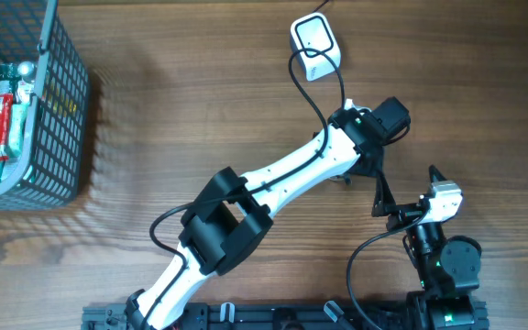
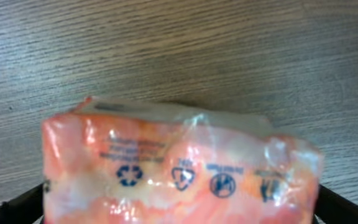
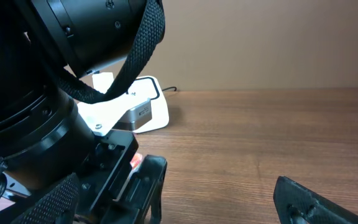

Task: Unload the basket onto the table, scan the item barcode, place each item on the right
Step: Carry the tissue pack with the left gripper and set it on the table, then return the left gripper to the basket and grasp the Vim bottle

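The item is an orange-and-white plastic packet (image 2: 179, 162) with recycling marks; it fills the left wrist view, between my left gripper's (image 2: 180, 214) jaws. Those jaws stand wide at the frame's lower corners, so this gripper is open, and I cannot tell whether they touch the packet. From overhead the left wrist (image 1: 367, 137) hides the packet, and an orange sliver (image 3: 135, 160) peeks out in the right wrist view. No barcode shows. The white scanner (image 1: 316, 44) sits at the table's far side. My right gripper (image 1: 406, 188) stands open and empty just right of the left one.
A grey wire basket (image 1: 58, 101) at the far left holds more packets (image 1: 3, 119). The scanner's black cable (image 1: 305, 87) runs off the table's far edge. The scanner (image 3: 143, 112) also shows behind the left wrist in the right wrist view. Bare wood lies between basket and arms.
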`<state>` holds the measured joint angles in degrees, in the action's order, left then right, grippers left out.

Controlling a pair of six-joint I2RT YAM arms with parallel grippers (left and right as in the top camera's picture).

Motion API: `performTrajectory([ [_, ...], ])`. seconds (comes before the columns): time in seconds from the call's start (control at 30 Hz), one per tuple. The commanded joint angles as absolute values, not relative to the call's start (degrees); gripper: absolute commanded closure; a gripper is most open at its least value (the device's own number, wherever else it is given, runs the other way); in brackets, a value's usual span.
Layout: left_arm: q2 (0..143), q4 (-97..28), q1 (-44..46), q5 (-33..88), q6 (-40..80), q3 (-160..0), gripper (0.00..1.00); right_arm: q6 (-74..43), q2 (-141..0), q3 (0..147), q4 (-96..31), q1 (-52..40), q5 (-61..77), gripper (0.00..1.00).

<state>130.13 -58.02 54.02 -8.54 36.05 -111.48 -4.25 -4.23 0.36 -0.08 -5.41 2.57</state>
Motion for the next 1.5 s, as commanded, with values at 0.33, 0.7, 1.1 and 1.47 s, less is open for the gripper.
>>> performTrajectory([
  [0.33, 116.2, -56.7, 47.8, -8.4, 22.7, -120.2, 0.00, -4.6, -3.9, 0.3, 0.1, -5.2, 3.1, 0.00],
  [0.7, 103.2, -55.6, 30.2, -8.9, 22.0, -120.3, 0.00, -4.6, -3.9, 0.3, 0.1, -5.2, 3.1, 0.00],
  [1.1, 93.1, -46.8, 3.1, -9.0, 9.2, -120.3, 0.00, -4.6, -3.9, 0.3, 0.1, -5.2, 3.1, 0.00],
  [1.47, 92.9, -51.4, -19.8, -9.0, 9.2, -120.3, 0.00, -4.6, -3.9, 0.3, 0.1, -5.2, 3.1, 0.00],
])
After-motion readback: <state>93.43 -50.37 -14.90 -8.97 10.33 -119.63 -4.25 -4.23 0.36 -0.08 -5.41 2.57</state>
